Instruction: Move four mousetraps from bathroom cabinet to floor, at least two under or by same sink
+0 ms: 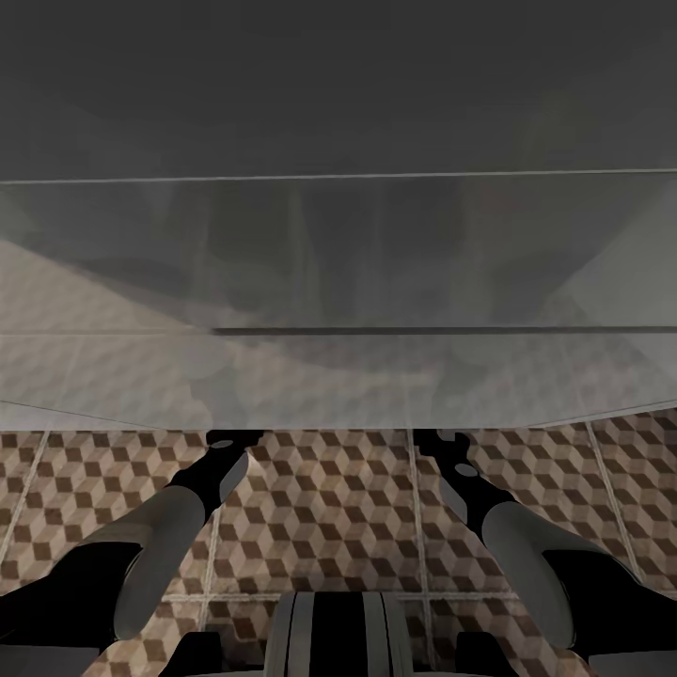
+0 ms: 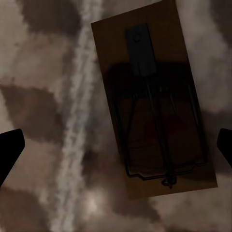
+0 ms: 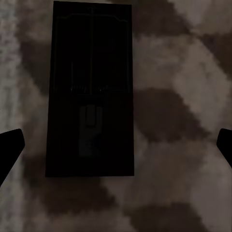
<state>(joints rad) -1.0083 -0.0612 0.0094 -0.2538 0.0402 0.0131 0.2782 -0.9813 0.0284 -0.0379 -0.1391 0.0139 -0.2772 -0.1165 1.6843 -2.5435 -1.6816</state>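
Mousetraps lie flat on the floor under both your wrists. In the left wrist view one trap [image 2: 153, 104] rests on the cube-patterned floor [image 2: 43, 72], a brown wooden board with a dark metal plate near one end and thin wire parts across a reddish patch; a pale grout line [image 2: 77, 111] runs just beside its long edge. Your left gripper [image 2: 116, 150] hangs above it with the jaws spread wide, only the two dark fingertips [image 2: 9, 150] showing at the picture's edges, and neither one touches the board.

In the right wrist view a second trap [image 3: 90, 92] lies on the same patterned floor [image 3: 179, 77], deep in shadow so that it reads almost black, its wire parts barely made out. Your right gripper [image 3: 116, 150] is likewise wide apart above it, holding nothing.

From the head view you see both arms reaching forward and down, the left arm [image 1: 179, 527] and the right arm [image 1: 508, 536], their ends passing beneath a broad pale grey underside [image 1: 338, 282] that spans the upper picture. I cannot tell from here what that surface belongs to. The tiled floor [image 1: 329, 508] shows below it, between and around the arms.
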